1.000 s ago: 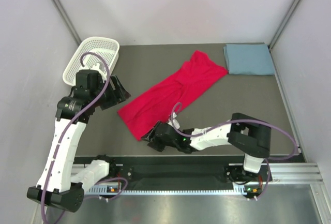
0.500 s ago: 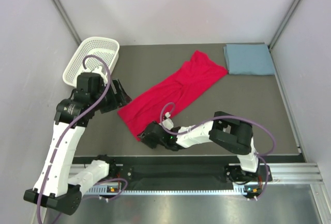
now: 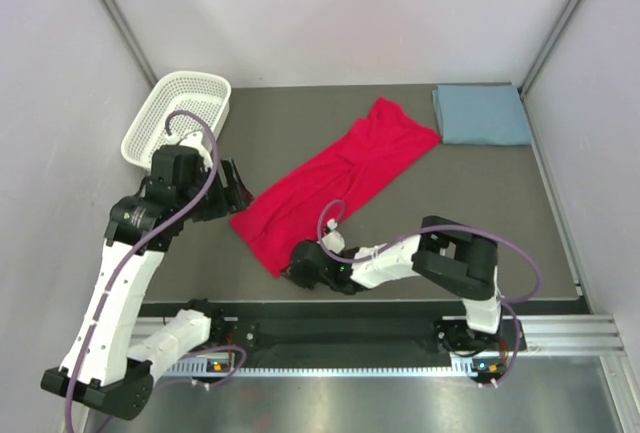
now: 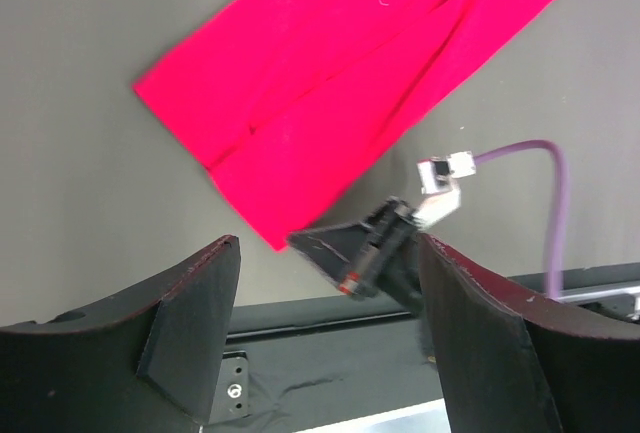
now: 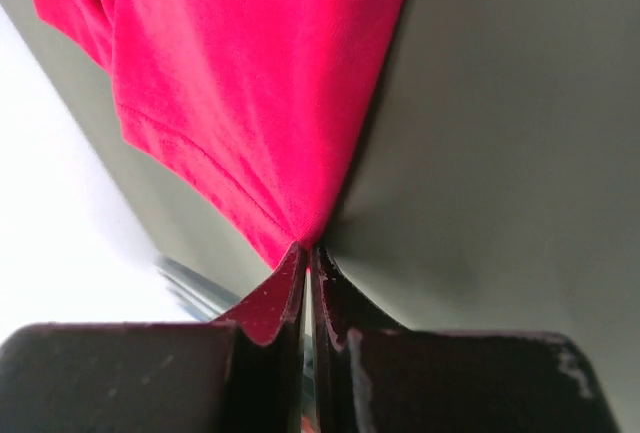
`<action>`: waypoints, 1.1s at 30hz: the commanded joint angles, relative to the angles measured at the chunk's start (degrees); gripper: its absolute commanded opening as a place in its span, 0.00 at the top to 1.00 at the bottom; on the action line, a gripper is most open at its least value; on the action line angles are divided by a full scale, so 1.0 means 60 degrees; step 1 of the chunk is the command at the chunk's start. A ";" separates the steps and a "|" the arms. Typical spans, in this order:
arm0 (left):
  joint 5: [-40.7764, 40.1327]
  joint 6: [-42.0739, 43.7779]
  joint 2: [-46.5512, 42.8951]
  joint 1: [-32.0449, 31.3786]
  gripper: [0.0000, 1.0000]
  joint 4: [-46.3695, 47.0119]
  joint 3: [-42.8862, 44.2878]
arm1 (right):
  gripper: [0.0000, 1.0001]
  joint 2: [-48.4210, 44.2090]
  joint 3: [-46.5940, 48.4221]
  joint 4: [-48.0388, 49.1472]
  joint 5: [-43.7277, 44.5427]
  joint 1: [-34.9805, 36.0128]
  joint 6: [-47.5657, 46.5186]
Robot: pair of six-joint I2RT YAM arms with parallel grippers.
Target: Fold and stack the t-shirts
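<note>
The red t-shirt lies stretched in a long diagonal band across the grey mat, its near end toward the arms. My right gripper is low at that near corner and shut on the cloth; the right wrist view shows the jaws pinching the red hem, which pulls up into a point. My left gripper hovers open just left of the shirt's near-left corner, its fingers wide apart with nothing between them. From there I see the red cloth and the right gripper below. The blue-grey t-shirt sits folded at the far right corner.
A white mesh basket stands at the far left, behind the left arm. A black rail runs along the near table edge. Grey walls close in on both sides.
My right gripper has shut on the near corner of the red t-shirt. The left gripper has drifted slightly closer to the near table edge, toward the shirt's left corner.
</note>
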 commanded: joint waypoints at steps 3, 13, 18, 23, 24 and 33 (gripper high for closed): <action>0.0068 0.0383 -0.0160 -0.0188 0.24 -0.0097 -0.0368 | 1.00 -0.1940 -0.1275 -0.1412 -0.0459 0.0165 -0.2507; 0.1752 0.0456 0.0250 -0.0408 0.21 0.0737 -0.1701 | 1.00 -0.5940 -0.5054 -0.1897 -0.0386 0.1233 -0.2742; 0.2178 0.0515 0.0543 -0.0466 0.19 0.1161 -0.1936 | 1.00 -0.7361 -0.5889 -0.2644 -0.0240 0.2434 -0.1749; 0.2457 0.0632 0.0939 -0.0628 0.19 0.1412 -0.1791 | 0.82 -0.9497 -0.7004 -0.3636 0.0547 0.2495 -0.1425; 0.2443 0.0647 0.0997 -0.0642 0.19 0.1426 -0.1732 | 0.73 -0.9936 -0.7092 -0.3916 0.0725 0.2393 -0.1425; 0.2882 0.0486 0.1656 -0.0774 0.15 0.2509 -0.1658 | 0.45 -1.3517 -0.6363 -0.6627 0.0408 -0.2260 -0.5065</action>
